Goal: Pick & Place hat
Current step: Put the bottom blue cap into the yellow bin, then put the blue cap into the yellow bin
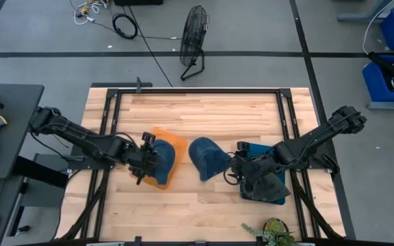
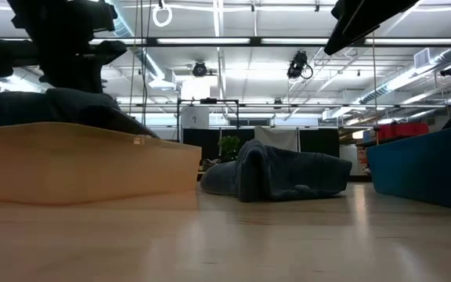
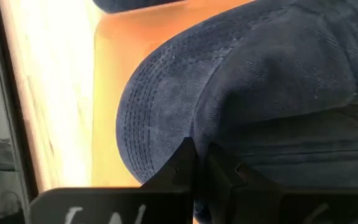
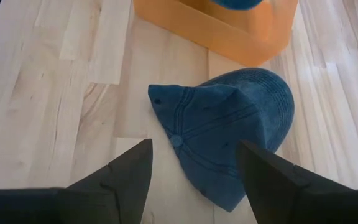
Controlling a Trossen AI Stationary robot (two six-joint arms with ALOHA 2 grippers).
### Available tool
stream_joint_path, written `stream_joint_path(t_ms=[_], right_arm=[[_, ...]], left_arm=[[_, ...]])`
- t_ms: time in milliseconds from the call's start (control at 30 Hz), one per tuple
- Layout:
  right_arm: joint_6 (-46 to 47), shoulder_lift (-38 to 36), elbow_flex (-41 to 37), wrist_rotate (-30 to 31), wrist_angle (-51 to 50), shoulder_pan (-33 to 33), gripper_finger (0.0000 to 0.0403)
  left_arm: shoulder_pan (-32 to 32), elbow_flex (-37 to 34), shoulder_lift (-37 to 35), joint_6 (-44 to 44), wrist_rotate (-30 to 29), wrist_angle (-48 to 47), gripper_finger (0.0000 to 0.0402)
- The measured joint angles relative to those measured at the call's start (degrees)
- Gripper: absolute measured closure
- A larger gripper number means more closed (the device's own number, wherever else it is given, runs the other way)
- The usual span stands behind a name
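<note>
A dark blue denim hat [image 1: 163, 165] is at the rim of an orange tray [image 1: 174, 146] left of the table's middle. My left gripper [image 1: 144, 158] is at that hat's left edge, shut on it; the left wrist view shows its fingers [image 3: 185, 168] closed against the hat [image 3: 241, 81]. A second blue hat [image 1: 207, 158] rests crown-up on the bare wood at mid-table, and also shows as hat [image 4: 229, 137] and hat [image 2: 288, 174]. My right gripper [image 1: 239, 168] hovers open just right of it, touching nothing, above a teal tray [image 1: 277, 193]. My left gripper pinches the hat's edge [image 3: 197, 134] where the stitched brim meets the crown, between its two shut fingers. They come in low from the table's left. The hat is held up at the orange tray's rim. The fingers themselves hide how many layers they have.
The orange tray's wall [image 2: 84, 164] fills the left of the low view and the teal tray's wall [image 2: 429, 172] the right. Black frame rails [image 1: 284, 123] border the wooden table. A small plant [image 1: 272, 232] sits at the near edge. Bare wood lies toward the far edge.
</note>
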Motion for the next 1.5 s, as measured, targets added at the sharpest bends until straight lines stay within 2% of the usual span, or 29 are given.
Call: stream_joint_path(t_ms=[200,400,533,600,867,1067,1267,1367,1500], right_arm=[[0.0,0.0,0.0,0.0,0.0,0.0,0.0167],[0.0,0.0,0.0,0.0,0.0,0.0,0.0167],[0.02,0.0,0.02,-0.02,0.24,0.0,0.0167],[0.02,0.0,0.04,-0.02,0.34,0.0,0.0167],[0.02,0.0,0.04,-0.04,0.42,0.0,0.0167],[0.02,0.0,0.04,-0.04,0.42,-0.02,0.0167],[0.02,0.0,0.04,-0.04,0.46,0.0,0.0167],[0.02,0.0,0.04,-0.07,0.46,-0.02,0.0167],[0.02,0.0,0.04,-0.15,0.45,0.0,0.0167]], left_arm=[[0.83,1.71,0.02,6.02,-1.3,2.6,0.0381],[2.45,1.54,2.85,-2.63,0.96,-1.07,0.0381],[2.33,1.54,5.36,-1.39,8.56,-0.53,0.0381],[2.32,1.54,6.83,-2.06,10.51,-0.7,0.0381],[2.4,1.54,10.96,-4.96,9.49,-0.23,0.0376],[2.4,1.54,11.37,-8.11,7.44,1.0,0.0322],[2.4,1.88,11.37,-18.85,7.83,0.96,0.0257],[2.4,4.85,11.37,-24.35,8.9,0.62,0.0235],[2.4,11.89,11.37,-27.67,8.02,-0.24,0.0229]])
